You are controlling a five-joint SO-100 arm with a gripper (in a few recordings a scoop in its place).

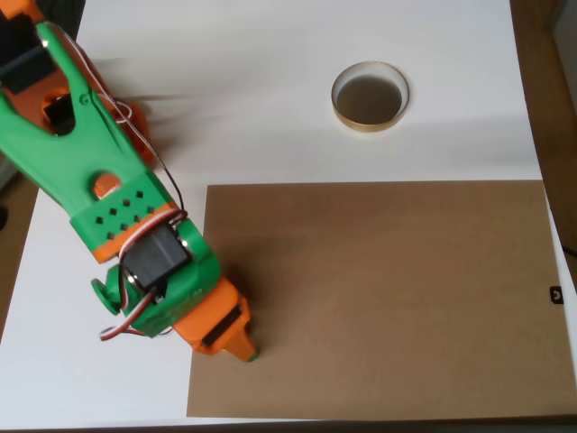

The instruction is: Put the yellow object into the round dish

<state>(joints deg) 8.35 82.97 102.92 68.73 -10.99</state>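
1. Green and orange plastic make up the arm (108, 189), which enters the overhead view from the upper left corner and reaches diagonally down toward the lower middle.
2. Gripper (236, 343): the orange tip sits over the left edge of the brown cardboard sheet (379, 298), near that sheet's lower left corner. Seen from straight above, the wrist body covers the fingers, so how far they are spread, and whether they have hold of anything, cannot be told.
3. A black servo motor (153, 257) sits on the wrist, with red, white and dark wires (126, 329) looping round its left side.
4. Round dish (370, 96): it stands on the white table (270, 108), in the upper right part of the overhead view, just above the top edge of the cardboard sheet and well apart from the gripper. Its rim is pale gold and its inside is dark brown. The inside appears to hold nothing, though the dark tone makes this hard to confirm.
5. The cardboard sheet lies flat on the table and covers most of the lower right part of the view.
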